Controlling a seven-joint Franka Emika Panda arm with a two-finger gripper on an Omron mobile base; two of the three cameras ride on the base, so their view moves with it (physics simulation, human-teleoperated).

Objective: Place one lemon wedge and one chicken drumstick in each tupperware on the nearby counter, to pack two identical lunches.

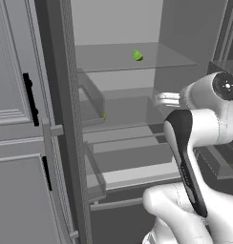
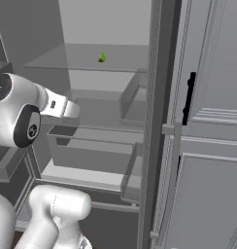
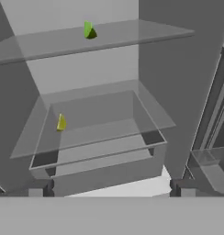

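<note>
From the left base view, I face an open fridge. One lemon wedge sits on the upper glass shelf, around mid-depth and roughly midway between the side edges. A second wedge peeks out low at the left edge of the shelf below.

In the right base view the upper lemon wedge stands on the same glass shelf, its narrow tip up.

Through the hand view, my claw is released, jaws spread wide, nothing between them, well short of either wedge. The upper wedge stands around the middle of the shelf's depth, long axis close to vertical, point up and leaning slightly left. The lower wedge stands upright near the left edge of the lower shelf, over a clear drawer.

I judge the step to be reaching for a wedge. To do it well, I should come in level above the shelf and close across the thin faces, low on the body.
</note>
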